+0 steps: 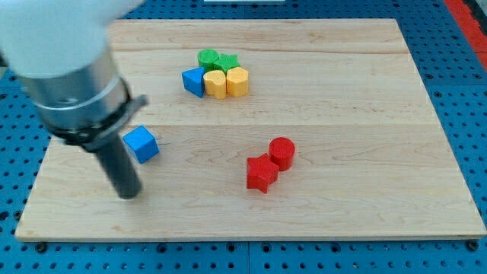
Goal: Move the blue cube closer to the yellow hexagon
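Note:
The blue cube (141,144) lies on the wooden board (342,114) at the view's left. The yellow hexagon (237,81) sits near the view's top centre, in a cluster of blocks. My tip (129,192) rests on the board just below and slightly left of the blue cube, a small gap apart from it. The rod rises from there toward the view's upper left, and the arm's large blurred body covers that corner.
Clustered with the yellow hexagon are a second yellow block (216,84), a blue triangular block (195,80), a green cylinder (207,58) and a green star (227,62). A red star (261,173) and a red cylinder (281,152) sit together right of centre.

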Controlling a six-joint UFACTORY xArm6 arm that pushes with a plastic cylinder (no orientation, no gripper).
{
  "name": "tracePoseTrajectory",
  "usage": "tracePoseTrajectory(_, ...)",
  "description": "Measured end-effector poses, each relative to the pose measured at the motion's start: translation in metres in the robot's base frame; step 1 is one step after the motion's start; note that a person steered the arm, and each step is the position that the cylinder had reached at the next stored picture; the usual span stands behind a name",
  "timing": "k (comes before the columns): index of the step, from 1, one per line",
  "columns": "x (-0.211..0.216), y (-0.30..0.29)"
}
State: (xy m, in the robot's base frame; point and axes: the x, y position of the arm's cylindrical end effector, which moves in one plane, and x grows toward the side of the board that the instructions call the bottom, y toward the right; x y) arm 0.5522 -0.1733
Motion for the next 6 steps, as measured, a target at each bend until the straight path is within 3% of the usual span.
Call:
tracePoseTrajectory(1,-0.045,0.001)
tracePoseTrajectory(4,-0.166,0.076)
tracePoseTrajectory(6,-0.071,0.093)
